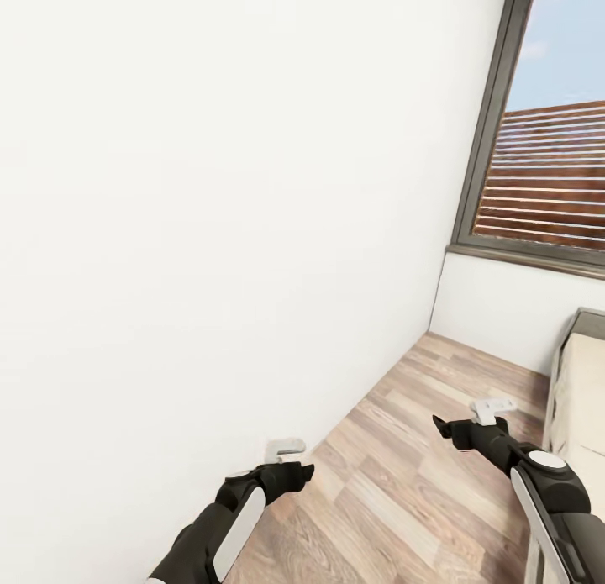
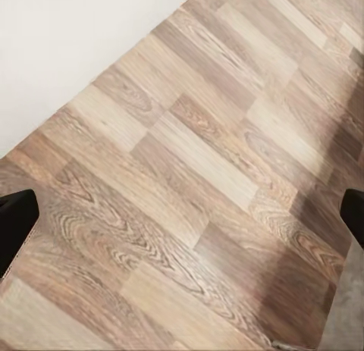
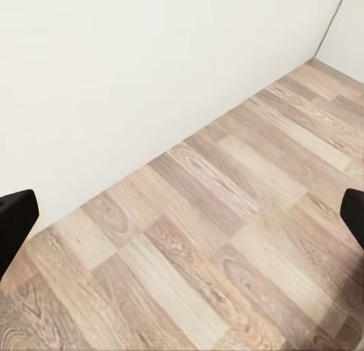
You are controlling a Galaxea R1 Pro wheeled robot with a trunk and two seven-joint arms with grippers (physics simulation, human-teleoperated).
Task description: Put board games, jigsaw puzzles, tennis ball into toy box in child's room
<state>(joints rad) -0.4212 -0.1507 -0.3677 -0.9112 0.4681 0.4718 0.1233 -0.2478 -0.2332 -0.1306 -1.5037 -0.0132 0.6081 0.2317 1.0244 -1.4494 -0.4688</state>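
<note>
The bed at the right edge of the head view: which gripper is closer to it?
Right. The right gripper hangs just beside the bed; the left gripper is farther away, by the white wall.

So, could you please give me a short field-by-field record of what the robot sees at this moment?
Setting: white wall meeting a wood-plank floor
Window: dark-framed window at upper right, slatted fence and sky outside
Furniture: edge of a bed at far right, beige mattress on a dark frame
Left claw: left claw open, holding nothing, above the floor near the wall
Right claw: right claw open, holding nothing, above the floor near the bed
Toys: none to report
</note>
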